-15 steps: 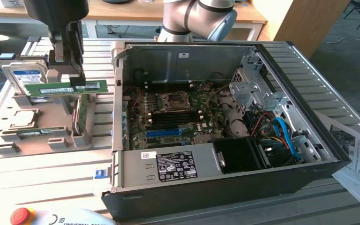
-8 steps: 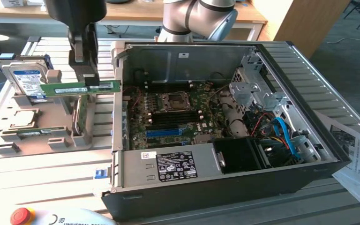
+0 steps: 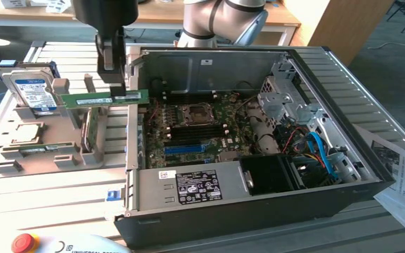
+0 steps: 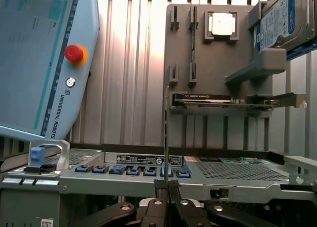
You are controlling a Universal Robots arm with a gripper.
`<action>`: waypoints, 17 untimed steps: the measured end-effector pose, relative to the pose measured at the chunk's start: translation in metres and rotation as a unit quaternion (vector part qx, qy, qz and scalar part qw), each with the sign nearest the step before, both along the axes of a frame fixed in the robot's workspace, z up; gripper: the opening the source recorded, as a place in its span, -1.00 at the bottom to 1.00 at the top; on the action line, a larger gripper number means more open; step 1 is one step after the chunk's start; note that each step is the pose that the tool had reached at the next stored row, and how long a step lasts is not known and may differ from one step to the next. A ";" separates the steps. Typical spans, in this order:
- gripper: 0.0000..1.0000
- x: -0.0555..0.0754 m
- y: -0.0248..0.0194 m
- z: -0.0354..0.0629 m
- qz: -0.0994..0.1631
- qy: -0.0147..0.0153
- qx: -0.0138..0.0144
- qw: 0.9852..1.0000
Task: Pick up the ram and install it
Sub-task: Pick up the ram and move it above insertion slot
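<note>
Teach pendant (image 3: 55, 245) sits closest, at the exterior view's lower left. Then grey parts tray (image 3: 19, 158) w/ hard drive (image 3: 34, 89) slotted upright, prob. for easy grabbing. Pincer (image 3: 118, 90) is clamped on the ram (image 3: 86, 100) from above, held level over tray's edge, just beside open PC case (image 3: 259, 211). Top grip leaves contact edge free, I'd judge. Ram: long thin green stick, pale sticker on face.

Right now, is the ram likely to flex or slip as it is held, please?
Probably stiff: the ram juts straight from the gripper without sagging. Likely light, being so thin edge-on. It might pivot, pinched at one narrow spot.
</note>
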State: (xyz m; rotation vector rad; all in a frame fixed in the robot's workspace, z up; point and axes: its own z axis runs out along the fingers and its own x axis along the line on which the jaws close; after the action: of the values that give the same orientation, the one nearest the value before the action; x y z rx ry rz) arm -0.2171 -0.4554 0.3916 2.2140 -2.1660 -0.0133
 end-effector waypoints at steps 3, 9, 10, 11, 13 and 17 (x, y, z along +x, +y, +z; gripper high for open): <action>-0.76 0.009 -0.0002 0.0000 0.000 0.000 0.000 1.000; -0.76 0.029 -0.0006 0.0000 0.000 0.000 0.000 1.000; -0.76 0.033 -0.0007 0.0000 0.000 0.000 0.000 1.000; -0.76 0.036 -0.0008 0.0000 0.000 0.000 0.000 1.000; -0.76 0.043 -0.0009 0.0000 0.000 0.000 0.000 1.000; -0.76 0.056 -0.0011 0.0000 0.000 0.000 0.000 1.000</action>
State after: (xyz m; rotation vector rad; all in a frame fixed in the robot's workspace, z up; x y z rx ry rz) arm -0.1607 -0.4565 0.3915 2.2142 -2.1659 -0.0133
